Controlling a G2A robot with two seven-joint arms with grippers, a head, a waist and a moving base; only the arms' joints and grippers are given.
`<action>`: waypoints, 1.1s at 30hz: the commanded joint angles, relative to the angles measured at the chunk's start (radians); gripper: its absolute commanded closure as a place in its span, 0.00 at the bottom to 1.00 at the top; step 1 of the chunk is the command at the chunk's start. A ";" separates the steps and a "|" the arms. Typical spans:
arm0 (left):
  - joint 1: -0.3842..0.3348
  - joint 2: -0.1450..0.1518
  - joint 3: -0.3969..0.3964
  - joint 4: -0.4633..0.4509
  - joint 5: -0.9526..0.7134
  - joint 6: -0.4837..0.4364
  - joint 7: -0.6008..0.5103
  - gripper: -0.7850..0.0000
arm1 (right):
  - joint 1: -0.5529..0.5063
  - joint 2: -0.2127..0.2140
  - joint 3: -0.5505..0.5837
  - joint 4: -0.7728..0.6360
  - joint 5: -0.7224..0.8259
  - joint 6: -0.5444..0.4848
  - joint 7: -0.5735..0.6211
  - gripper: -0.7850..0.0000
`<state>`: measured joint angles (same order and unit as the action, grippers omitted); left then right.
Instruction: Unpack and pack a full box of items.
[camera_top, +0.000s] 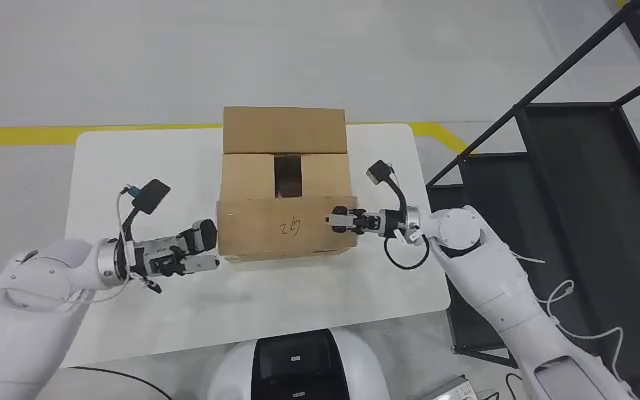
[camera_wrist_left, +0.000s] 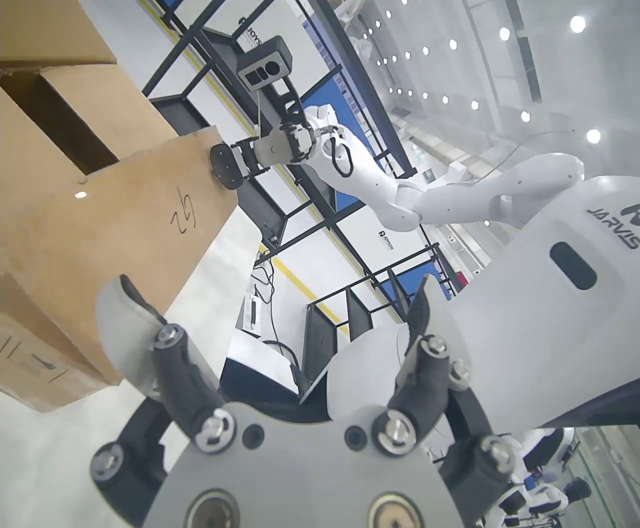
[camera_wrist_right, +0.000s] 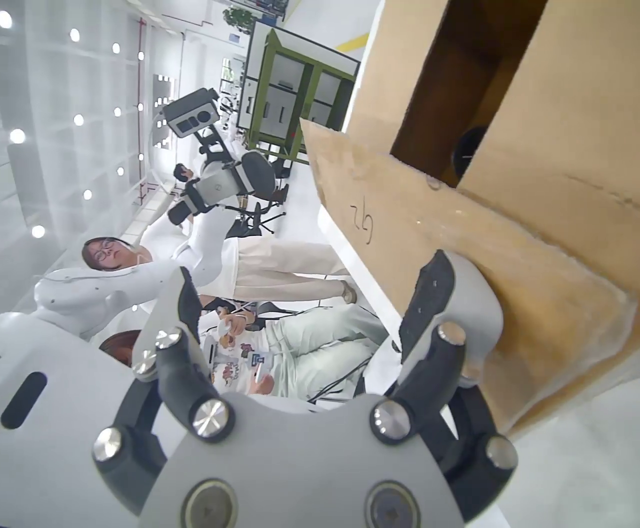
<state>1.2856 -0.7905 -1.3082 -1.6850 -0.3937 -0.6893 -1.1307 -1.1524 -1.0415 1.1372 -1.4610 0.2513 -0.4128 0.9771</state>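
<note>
The fingers of my left gripper were spread wide with nothing between them. One of them lay at the end of the flap, and I could not tell if it really touched. On the other side, the fingers of the right gripper were also apart and empty, and one of them rested against the opposite end of the same flap. This flap, the near one, stood tilted inward over the box. The box sat in the middle of the table, its far flap folded back and the two inner flaps lying almost shut with a dark gap between them.

I judged the risk like this: no gripper pinched the cardboard, so each end was guided by one finger only. If one arm pushed more than the other, the flap could twist or slip off a finger. A push too low could slide the whole box over the smooth table, or crush the flap's corner.
</note>
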 joint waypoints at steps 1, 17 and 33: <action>-0.032 -0.008 0.038 0.017 0.020 -0.001 0.012 0.00 | 0.013 -0.003 -0.010 0.013 -0.018 0.004 -0.011 0.00; -0.257 -0.095 0.296 0.233 0.228 0.078 0.205 0.00 | 0.143 -0.010 0.020 0.080 -0.049 -0.002 -0.065 0.00; -0.245 -0.093 0.261 0.243 0.195 0.083 0.171 0.00 | 0.428 -0.074 -0.087 0.444 -0.136 0.079 -0.262 0.00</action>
<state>1.0380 -0.8842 -1.0447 -1.4382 -0.1980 -0.6076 -0.9569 -0.7413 -1.1084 1.0622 -1.0481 0.1049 -0.3332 0.7167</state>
